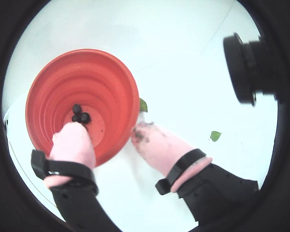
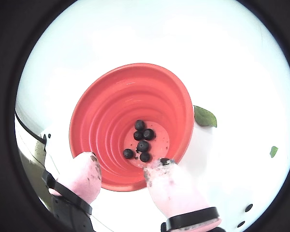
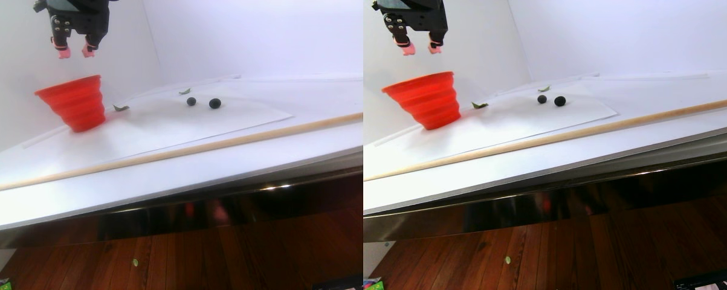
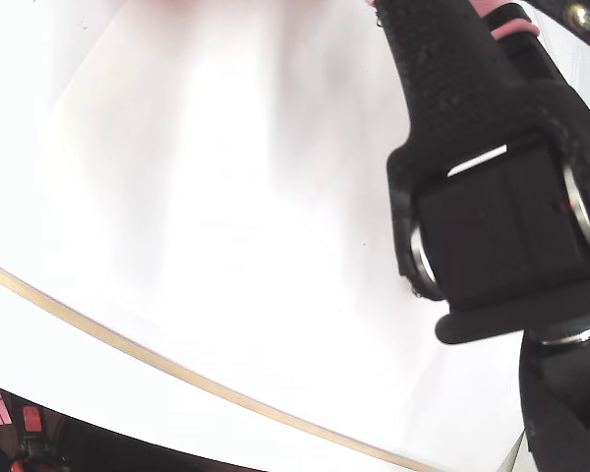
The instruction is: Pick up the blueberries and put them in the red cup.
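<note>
The red cup is ribbed and stands on a white sheet. Several dark blueberries lie at its bottom. Two more blueberries rest on the sheet to the right of the cup in the stereo pair view. My gripper hangs open straight above the cup, its pink fingertips stained dark, with nothing between them. In the fixed view the arm's black body and some of the gripper's pink show.
Small green leaf pieces lie on the sheet near the cup. A black camera lens juts in at the upper right of a wrist view. A long wooden strip crosses the table ahead of its metal front edge.
</note>
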Controlling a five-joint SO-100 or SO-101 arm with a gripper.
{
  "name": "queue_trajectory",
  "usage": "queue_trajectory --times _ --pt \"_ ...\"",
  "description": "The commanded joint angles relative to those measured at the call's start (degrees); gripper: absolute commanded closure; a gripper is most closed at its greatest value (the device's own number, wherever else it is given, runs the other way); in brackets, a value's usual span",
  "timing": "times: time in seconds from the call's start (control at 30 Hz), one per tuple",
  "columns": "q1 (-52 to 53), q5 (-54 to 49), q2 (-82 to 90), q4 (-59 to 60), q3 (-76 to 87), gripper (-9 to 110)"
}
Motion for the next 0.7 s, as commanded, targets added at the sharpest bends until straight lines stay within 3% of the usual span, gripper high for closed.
queue_trajectory --times 0.0,0.67 --pt "-0.18 -0.53 6.94 0.09 -0.70 84" --pt "6.50 -2.37 11.16 4.83 2.81 84"
